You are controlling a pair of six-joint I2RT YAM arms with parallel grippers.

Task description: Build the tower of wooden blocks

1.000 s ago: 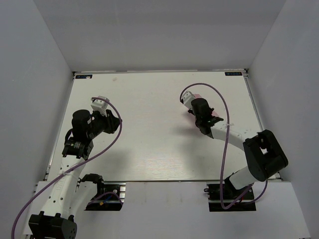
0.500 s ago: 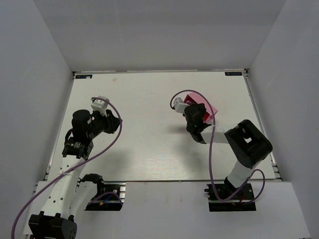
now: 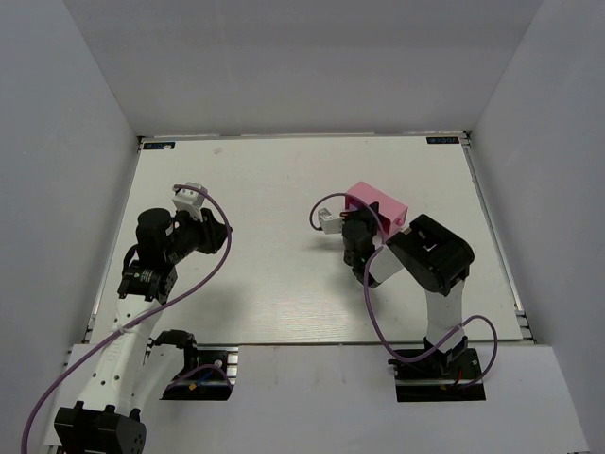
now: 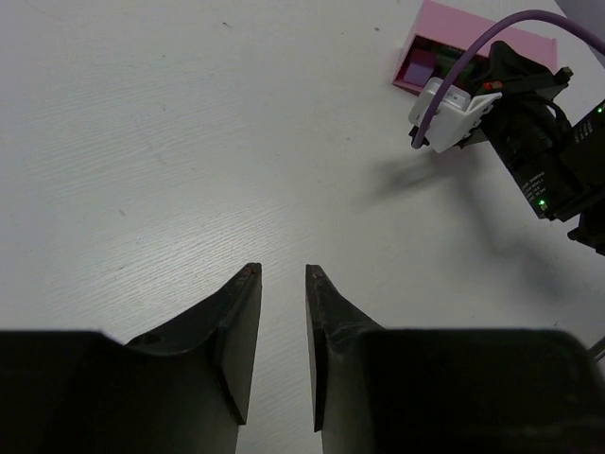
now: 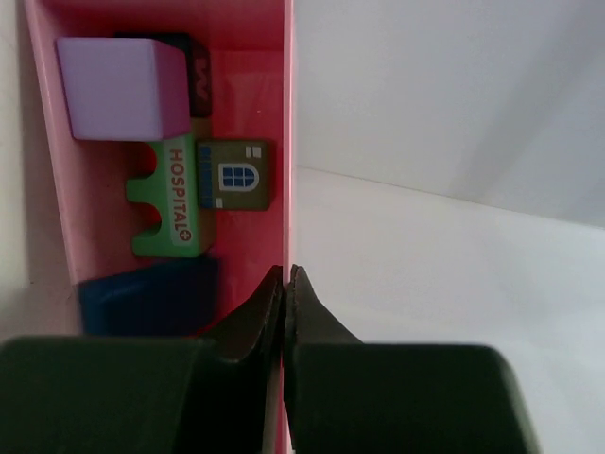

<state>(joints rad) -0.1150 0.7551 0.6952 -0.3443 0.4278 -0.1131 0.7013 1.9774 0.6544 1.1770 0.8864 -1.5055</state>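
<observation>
The pink tray (image 5: 59,203) holds the wood blocks: a lilac cube (image 5: 121,87), a green "HOSPITAL" piece (image 5: 175,203), an olive block with a window (image 5: 236,175), a blue block (image 5: 146,298) and a dark one at the far end. My right gripper (image 5: 286,272) is shut on the tray's thin side wall, one finger inside and one outside. From above, the tray (image 3: 376,201) sits right of centre with the right gripper (image 3: 364,227) at its near edge. My left gripper (image 4: 282,271) hovers over bare table at the left, shut down to a narrow slit, holding nothing.
The white table (image 3: 274,274) is walled by grey panels at the back and both sides. The right arm's elbow (image 3: 430,251) is folded close to the right of the tray. A purple cable (image 3: 378,312) loops down from the right wrist.
The right arm has swung left and folded in, bringing the pink tray with it toward the table's middle. The left arm has not moved.
</observation>
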